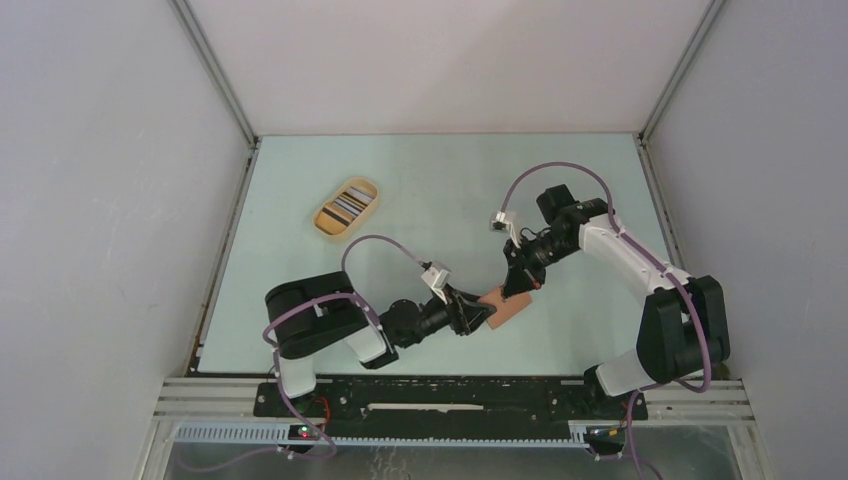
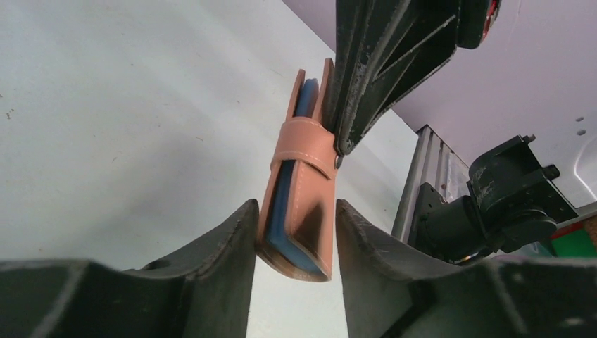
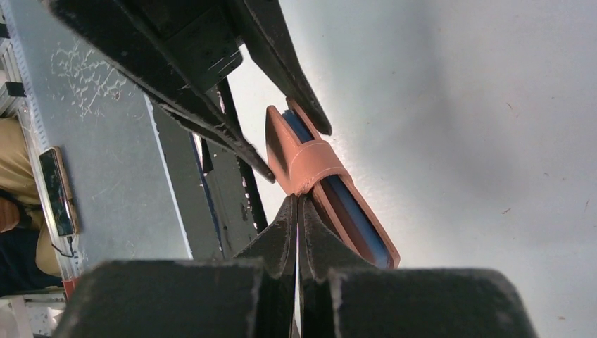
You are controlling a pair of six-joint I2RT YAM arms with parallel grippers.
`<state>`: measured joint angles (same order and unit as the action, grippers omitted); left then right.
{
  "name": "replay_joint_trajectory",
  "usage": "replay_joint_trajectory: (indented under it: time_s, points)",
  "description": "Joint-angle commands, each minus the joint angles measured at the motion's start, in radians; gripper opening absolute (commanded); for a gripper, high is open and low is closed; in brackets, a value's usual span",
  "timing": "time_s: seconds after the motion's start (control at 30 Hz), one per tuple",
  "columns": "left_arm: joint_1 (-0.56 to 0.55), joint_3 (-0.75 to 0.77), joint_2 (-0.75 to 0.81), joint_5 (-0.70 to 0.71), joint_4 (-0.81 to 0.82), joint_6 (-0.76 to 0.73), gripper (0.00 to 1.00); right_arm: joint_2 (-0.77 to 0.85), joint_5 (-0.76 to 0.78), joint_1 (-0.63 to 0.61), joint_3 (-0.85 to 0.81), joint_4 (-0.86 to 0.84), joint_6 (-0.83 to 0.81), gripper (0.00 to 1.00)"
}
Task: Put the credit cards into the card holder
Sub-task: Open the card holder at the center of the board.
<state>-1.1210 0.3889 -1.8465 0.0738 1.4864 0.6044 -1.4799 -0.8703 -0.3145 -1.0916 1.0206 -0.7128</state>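
Left gripper (image 2: 296,210) is closing on the card holder (image 2: 310,144) from its sides; right gripper (image 3: 297,211), fingers together, holds it by its edge.

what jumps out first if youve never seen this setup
Both arms meet at the near middle of the table on the reddish-brown card holder. The left gripper brackets one end of it, and the shut right gripper holds it by the strap. A blue card shows between its leaves. Further back on the left, an oval tray holds more cards.
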Motion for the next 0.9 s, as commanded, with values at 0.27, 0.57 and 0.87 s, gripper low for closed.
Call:
replay_joint_trajectory:
  time_s: [0.27,0.57,0.87]
  points:
    - [0.013,0.059,-0.044,-0.002,0.028,0.029,0.00,0.012,-0.041,-0.010,-0.035,0.002,0.011,0.00]
    - [0.013,0.062,-0.087,0.149,-0.007,0.094,0.00,-0.077,-0.149,0.006,-0.056,0.027,0.067,0.00]
    - [0.013,0.115,-0.065,0.180,-0.203,0.094,0.00,-0.096,-0.239,0.027,-0.064,0.039,0.101,0.00]
